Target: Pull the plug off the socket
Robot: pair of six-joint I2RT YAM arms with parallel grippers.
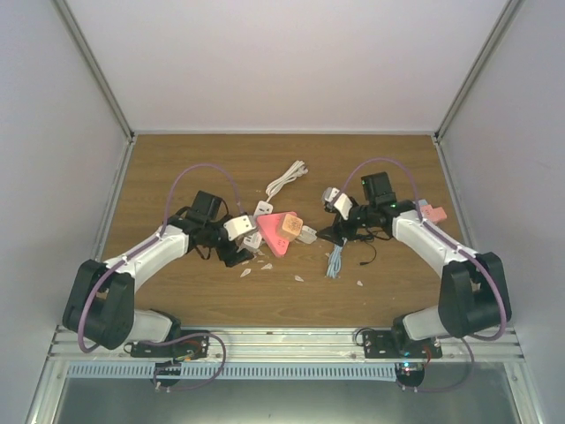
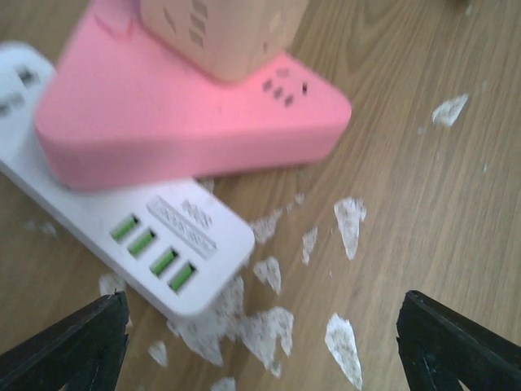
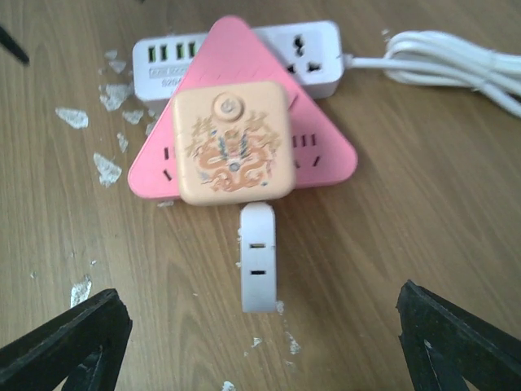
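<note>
One table (image 1: 397, 155): brown wood; everything else lies on it.
My left gripper (image 2: 260, 350): released, fingers spread wide, holding nothing; it hangs above the scraps, near the green-port end of the power strip.
My right gripper (image 3: 260, 342): released as well, fingers wide apart and empty; it hangs over bare wood, near the white adapter.
One power strip (image 3: 305, 53): white and flat on the table, its middle covered by the pink socket, both ends showing.
One cord (image 3: 456, 65): white, looped, running from the power strip's far end.
One pink socket (image 3: 326, 163): triangular, lying across the power strip.
One plug (image 3: 232, 142): square, peach, with a dragon pattern; it sits on top of the pink socket, not pulled off.
One white adapter (image 3: 259, 269): small, on the wood, one end meeting the plug's edge; I cannot tell whether they are joined.
Many scraps (image 2: 348, 224): white flakes scattered beside the power strip.
</note>
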